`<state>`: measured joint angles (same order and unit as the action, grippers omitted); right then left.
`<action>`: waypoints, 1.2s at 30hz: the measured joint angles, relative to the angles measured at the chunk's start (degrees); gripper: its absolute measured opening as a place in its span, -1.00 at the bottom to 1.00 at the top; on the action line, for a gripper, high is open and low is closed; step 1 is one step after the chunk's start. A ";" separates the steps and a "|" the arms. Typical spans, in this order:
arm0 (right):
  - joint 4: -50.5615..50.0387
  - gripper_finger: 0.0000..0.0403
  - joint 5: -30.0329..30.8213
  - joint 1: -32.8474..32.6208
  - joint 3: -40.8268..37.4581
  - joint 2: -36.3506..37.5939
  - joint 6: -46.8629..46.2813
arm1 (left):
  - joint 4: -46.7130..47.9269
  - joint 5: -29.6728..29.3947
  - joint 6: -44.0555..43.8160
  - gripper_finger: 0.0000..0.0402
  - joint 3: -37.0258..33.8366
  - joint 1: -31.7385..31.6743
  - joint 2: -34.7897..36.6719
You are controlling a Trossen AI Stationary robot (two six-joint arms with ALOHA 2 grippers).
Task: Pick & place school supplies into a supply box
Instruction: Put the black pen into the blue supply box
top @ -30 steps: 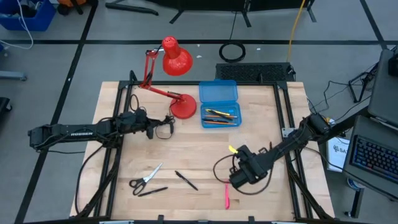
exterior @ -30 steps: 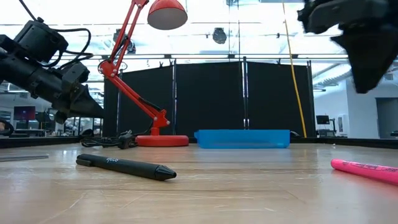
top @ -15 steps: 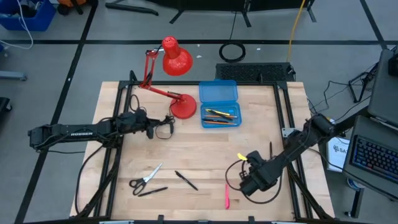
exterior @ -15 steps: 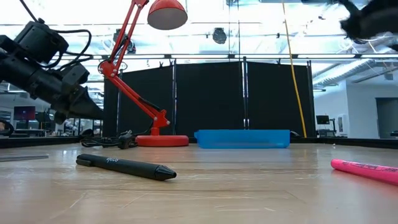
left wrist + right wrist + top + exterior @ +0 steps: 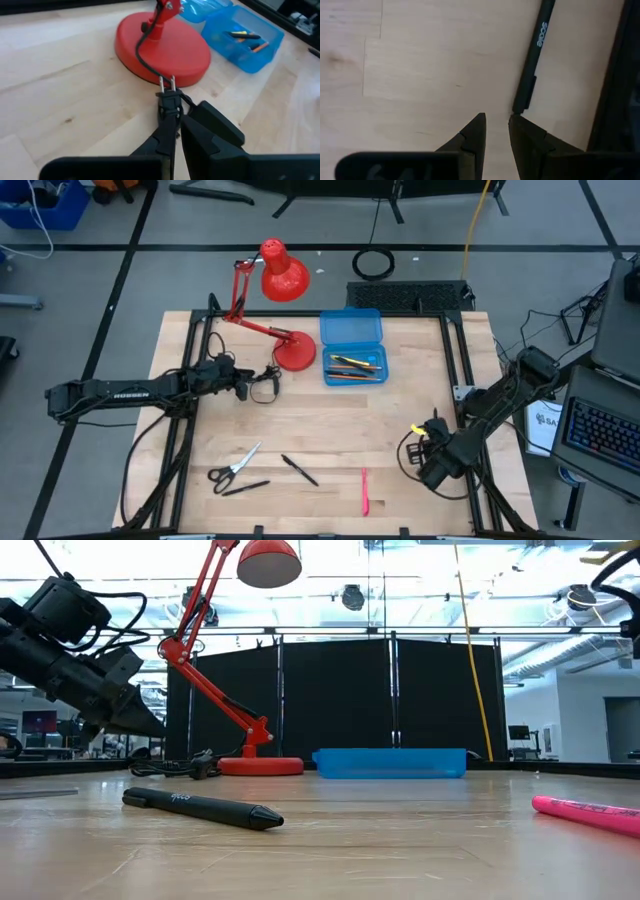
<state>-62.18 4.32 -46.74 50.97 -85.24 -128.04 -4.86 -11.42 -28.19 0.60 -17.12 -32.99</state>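
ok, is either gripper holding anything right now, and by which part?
Left gripper looks shut on nothing; the lamp cord's black plug lies beyond its fingertips. Right gripper holds nothing; a black pen lies just beyond its fingertips.

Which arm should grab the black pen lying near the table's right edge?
Right. The right gripper hovers just short of that pen, slightly open. The left gripper is far off by the lamp base, closed on nothing.
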 joint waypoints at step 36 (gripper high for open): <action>10.08 -0.64 0.37 6.25 -17.42 11.04 0.76 | 0.11 -1.69 0.95 -0.85 0.00 0.00 0.00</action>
<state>-52.10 4.69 -40.49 33.55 -74.20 -127.28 -4.75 -13.10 -27.24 0.60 -17.11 -32.99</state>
